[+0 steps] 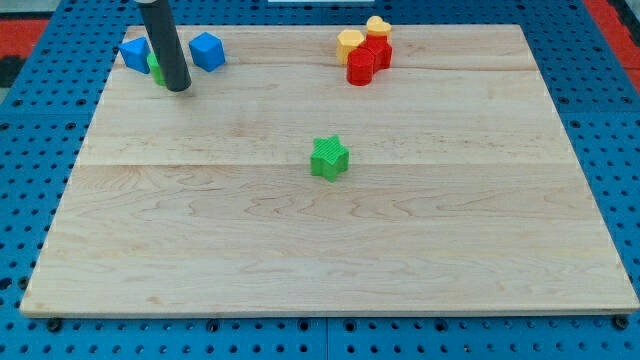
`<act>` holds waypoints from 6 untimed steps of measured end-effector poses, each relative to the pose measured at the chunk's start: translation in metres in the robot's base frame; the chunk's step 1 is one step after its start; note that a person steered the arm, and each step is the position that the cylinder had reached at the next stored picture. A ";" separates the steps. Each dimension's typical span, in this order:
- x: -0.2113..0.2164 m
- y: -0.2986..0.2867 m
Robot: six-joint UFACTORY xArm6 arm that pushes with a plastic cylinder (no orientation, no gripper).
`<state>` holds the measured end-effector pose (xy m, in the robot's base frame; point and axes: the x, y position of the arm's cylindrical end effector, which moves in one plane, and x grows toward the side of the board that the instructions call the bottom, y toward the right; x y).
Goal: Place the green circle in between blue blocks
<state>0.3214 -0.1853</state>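
Two blue blocks lie at the view's top left: one (133, 53) to the left and one (207, 50) to the right. The green circle (155, 68) sits between them, mostly hidden behind the dark rod; only a sliver shows. My tip (178, 87) rests on the board just below and right of the green circle, between the two blue blocks and slightly toward the view's bottom.
A green star (329, 158) lies near the board's middle. At the view's top, just right of centre, is a tight cluster: two yellow blocks (351, 42) (378, 25) and two red blocks (361, 67) (379, 52). The wooden board (320, 260) sits on a blue pegboard.
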 end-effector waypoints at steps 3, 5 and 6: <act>-0.037 -0.007; -0.017 -0.081; -0.046 -0.119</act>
